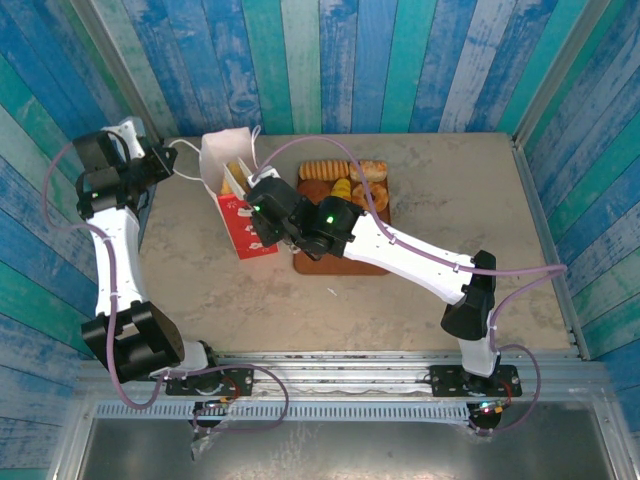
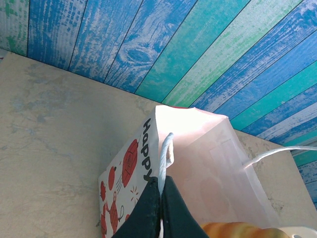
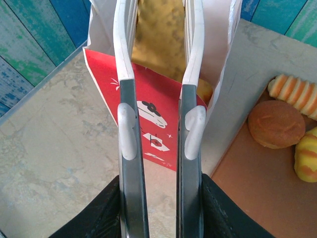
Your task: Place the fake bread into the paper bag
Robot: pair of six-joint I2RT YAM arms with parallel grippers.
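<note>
Golden-yellow fake bread (image 3: 159, 39) sits between the tips of the right gripper (image 3: 158, 12), inside the mouth of the paper bag (image 3: 143, 104), top centre of frame. Jaws slightly apart; whether they press the bread or stand clear of it, cannot tell. At bottom centre, left gripper (image 2: 162, 183): jaws together, clamped on the bag's white loop handle (image 2: 166, 153). Brown tray (image 3: 247, 193), lower right, just beside the bag, carries a round bun (image 3: 276, 124).
</note>
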